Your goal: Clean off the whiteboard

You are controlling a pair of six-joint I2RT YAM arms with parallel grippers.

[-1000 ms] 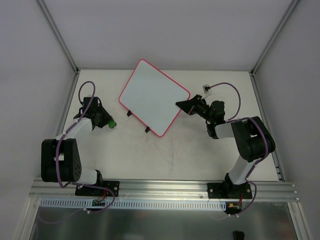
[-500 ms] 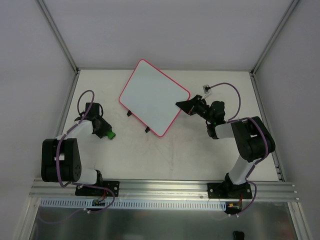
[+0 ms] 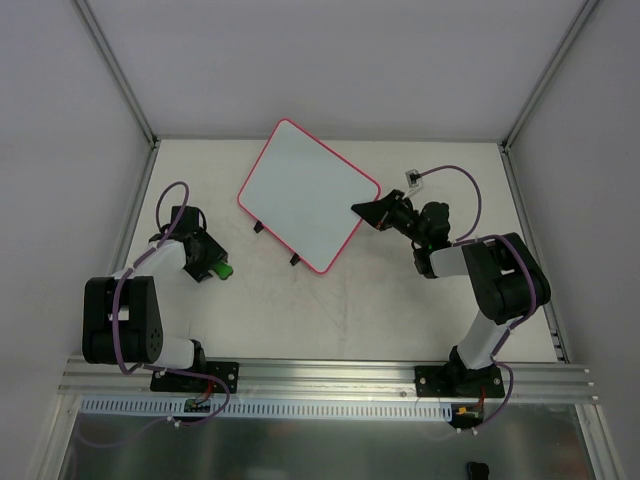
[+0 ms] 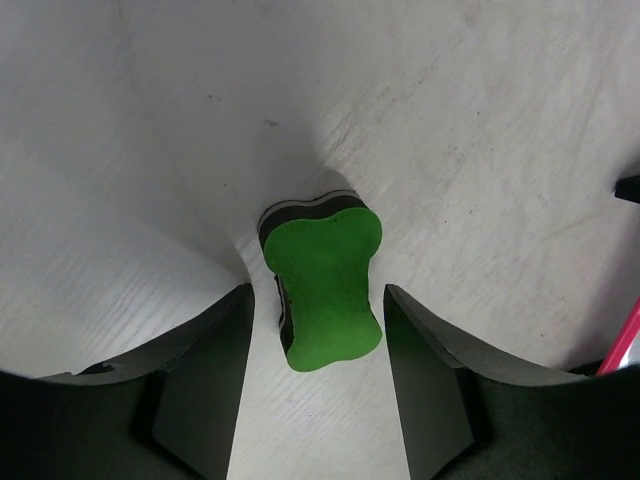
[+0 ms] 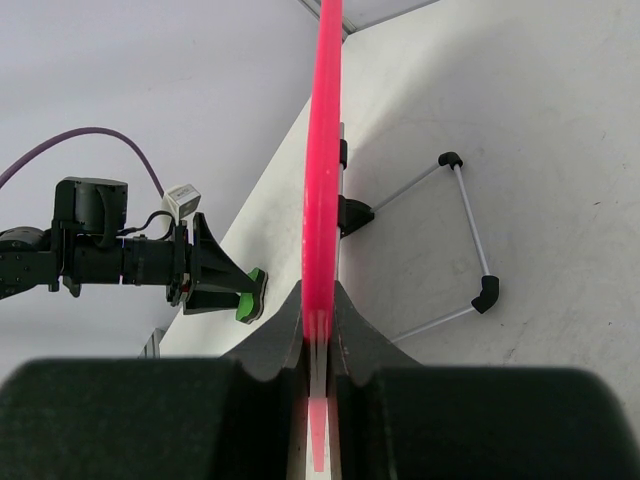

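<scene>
The whiteboard [image 3: 305, 190], white with a pink-red frame and a blank face, lies tilted at the table's back middle. My right gripper [image 3: 362, 211] is shut on its right edge; in the right wrist view the pink edge [image 5: 322, 150] runs straight up from between the closed fingers [image 5: 345, 320]. A small green eraser [image 3: 225, 268] with a black underside lies on the table at the left. My left gripper [image 3: 212, 266] is open around it. In the left wrist view the eraser [image 4: 320, 250] sits between the fingertips [image 4: 230, 330] with a gap on each side.
Two black clips [image 3: 258, 227] [image 3: 295, 260] sit on the board's near edge. A thin wire stand with black corner caps [image 5: 470, 240] shows under the board. A small white camera on a purple cable [image 3: 412, 177] is mounted on the right arm. Walls close in the table's left, back and right.
My left gripper carried the eraser toward the near side, then opened; the eraser now rests free on the table. The right arm and the whiteboard have not moved.
</scene>
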